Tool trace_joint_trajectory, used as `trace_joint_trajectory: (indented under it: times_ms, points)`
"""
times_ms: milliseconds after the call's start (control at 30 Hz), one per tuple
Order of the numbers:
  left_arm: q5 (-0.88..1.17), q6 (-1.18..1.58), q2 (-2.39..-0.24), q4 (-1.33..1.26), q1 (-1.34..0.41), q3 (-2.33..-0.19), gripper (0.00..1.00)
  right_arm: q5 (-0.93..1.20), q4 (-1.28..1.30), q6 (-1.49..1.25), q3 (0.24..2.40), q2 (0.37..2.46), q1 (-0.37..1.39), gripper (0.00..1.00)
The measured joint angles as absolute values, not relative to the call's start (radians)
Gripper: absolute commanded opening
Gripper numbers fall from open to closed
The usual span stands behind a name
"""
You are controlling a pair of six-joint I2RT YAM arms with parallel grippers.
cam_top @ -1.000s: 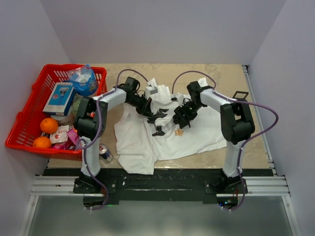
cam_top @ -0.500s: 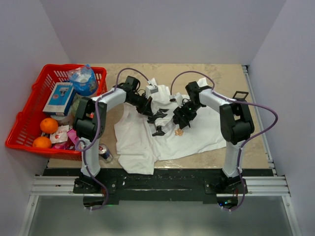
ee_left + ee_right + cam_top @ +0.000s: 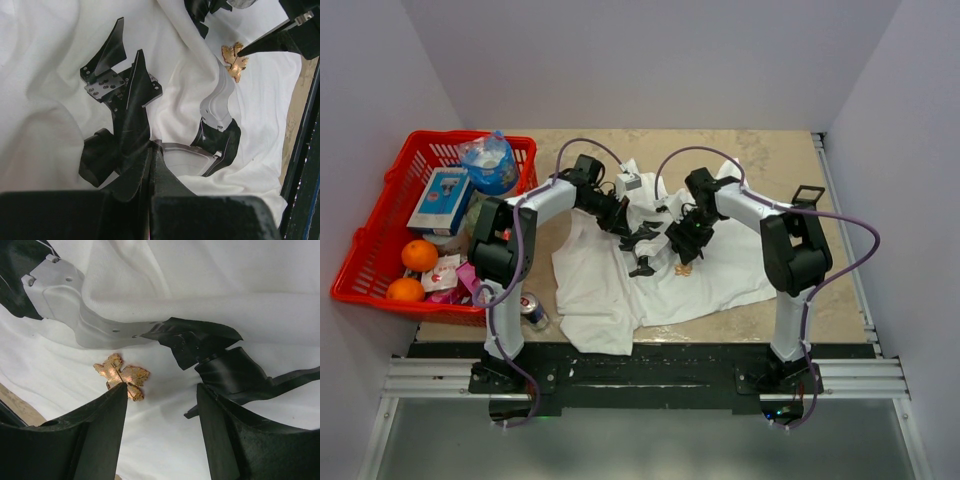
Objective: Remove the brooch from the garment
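The garment (image 3: 610,295), a white T-shirt with black print, lies crumpled on the table between both arms. The brooch (image 3: 684,268) is a small golden leaf-shaped piece lying on the cloth; it also shows in the right wrist view as brooch (image 3: 122,376) and in the left wrist view as brooch (image 3: 235,61). My right gripper (image 3: 162,390) is open just above the cloth, and its left fingertip (image 3: 119,392) touches the brooch's lower edge. My left gripper (image 3: 151,152) is shut, tips down on the garment's black print (image 3: 130,100); whether cloth is pinched is hidden.
A red basket (image 3: 430,135) at the left holds two oranges (image 3: 419,254), a blue box (image 3: 440,198) and a blue plastic-wrapped package. A drink can (image 3: 532,310) lies by the left arm's base. A small black clip (image 3: 808,194) sits at the right edge.
The right arm has shifted a little to the left, bringing its open gripper onto the brooch. The left arm has stayed put.
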State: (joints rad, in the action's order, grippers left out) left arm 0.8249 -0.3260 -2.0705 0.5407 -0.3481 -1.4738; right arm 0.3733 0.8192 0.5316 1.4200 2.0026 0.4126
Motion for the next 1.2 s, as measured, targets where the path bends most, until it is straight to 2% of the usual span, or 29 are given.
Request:
trace_joint_trajectory:
  times_ms: [1200]
  points:
    - [0.824, -0.326, -2.070, 0.540, -0.347, -1.473, 0.00, 0.261, 0.810, 0.542, 1.414, 1.998, 0.465, 0.59]
